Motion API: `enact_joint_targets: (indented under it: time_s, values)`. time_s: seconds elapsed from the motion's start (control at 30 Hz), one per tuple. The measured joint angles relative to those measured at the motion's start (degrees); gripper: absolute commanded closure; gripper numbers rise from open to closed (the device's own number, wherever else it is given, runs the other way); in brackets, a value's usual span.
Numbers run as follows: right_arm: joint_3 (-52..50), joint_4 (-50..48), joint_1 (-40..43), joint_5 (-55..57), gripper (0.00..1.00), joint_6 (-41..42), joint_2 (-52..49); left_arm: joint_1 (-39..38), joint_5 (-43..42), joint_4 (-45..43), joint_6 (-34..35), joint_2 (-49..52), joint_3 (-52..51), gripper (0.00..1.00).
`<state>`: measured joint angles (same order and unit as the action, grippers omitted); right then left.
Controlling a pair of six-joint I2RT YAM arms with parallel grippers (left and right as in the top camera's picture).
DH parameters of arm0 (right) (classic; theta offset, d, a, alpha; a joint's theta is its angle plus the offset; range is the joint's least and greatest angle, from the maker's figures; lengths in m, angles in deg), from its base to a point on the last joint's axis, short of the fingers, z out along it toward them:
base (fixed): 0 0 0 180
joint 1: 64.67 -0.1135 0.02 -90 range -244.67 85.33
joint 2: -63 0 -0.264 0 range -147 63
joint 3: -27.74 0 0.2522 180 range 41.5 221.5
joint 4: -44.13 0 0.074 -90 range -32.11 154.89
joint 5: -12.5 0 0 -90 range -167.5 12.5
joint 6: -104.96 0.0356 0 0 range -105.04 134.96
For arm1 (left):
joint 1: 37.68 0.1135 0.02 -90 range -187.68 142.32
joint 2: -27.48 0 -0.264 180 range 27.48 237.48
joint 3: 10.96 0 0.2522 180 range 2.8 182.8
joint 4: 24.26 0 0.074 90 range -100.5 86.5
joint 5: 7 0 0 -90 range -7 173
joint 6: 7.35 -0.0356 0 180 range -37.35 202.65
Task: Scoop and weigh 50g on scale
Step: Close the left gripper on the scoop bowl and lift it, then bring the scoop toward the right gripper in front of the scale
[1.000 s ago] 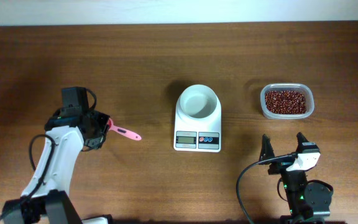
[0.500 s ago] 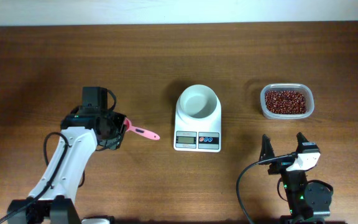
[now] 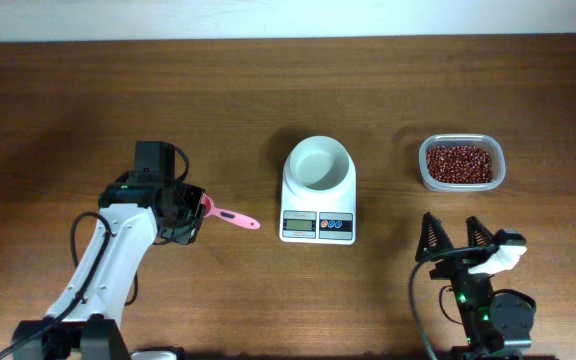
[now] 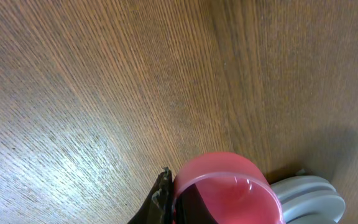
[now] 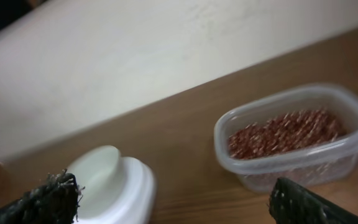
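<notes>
The left fingers (image 3: 184,214) are clamped narrow on the cup rim of a glossy pink plastic scoop (image 3: 234,217). Its slim stem runs out from them toward the scale (image 3: 318,190) and ends near the white base without touching it. The scale is smooth white plastic: a round shallow bowl over a squarish body, with a grey display and blue and red buttons. The digits are too small to read.

The right fingers (image 3: 430,240) stand wide apart and grip nothing. Beyond them sits a clear tub (image 3: 460,138), a rounded rectangle heaped with small red-brown beans (image 3: 459,163), well apart from both pairs of fingers. The bench (image 3: 268,90) is dark wood with a fine straight grain.

The left wrist view shows both dark fingertips, cut off at the bottom. The grip itself is visible there. That view does show the scoop's rounded, shiny cup, which reads from above as a mere strip, and a pale arc of the scale just past it.

The right wrist view is blurred, with two fuzzy black fingertips in the lower corners. Between them it shows the scale's bowl and the tub's translucent side wall from the side, which the overhead view does not.
</notes>
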<state>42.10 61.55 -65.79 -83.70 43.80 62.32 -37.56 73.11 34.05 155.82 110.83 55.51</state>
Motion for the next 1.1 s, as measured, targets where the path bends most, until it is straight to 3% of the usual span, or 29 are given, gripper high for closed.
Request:
enact_joint_targets:
  time_s: [0.13,0.3,0.57,0.87,1.1]
  values:
    - [0.0,-0.66,0.0,-5.84,0.01,21.09,0.0,0.0,0.0,-0.2,0.0,0.0,0.0,1.0]
    - [0.0,-0.92,0.0,-10.51,0.01,29.55,0.0,0.0,-0.02,-0.2,0.0,0.0,0.0,1.0]
    - [0.48,0.07,0.0,-19.17,0.01,19.3,0.0,-1.38,-8.7,-0.09,0.04,0.0,0.0,1.0]
    - [17.49,19.93,0.0,-24.7,0.01,17.49,-4.74,-5.86,-7.23,0.0,0.02,0.0,0.0,1.0]
    - [21.92,12.98,0.0,-37.44,0.01,17.49,-10.8,-5.86,-7.04,0.07,0.02,0.0,0.0,1.0]
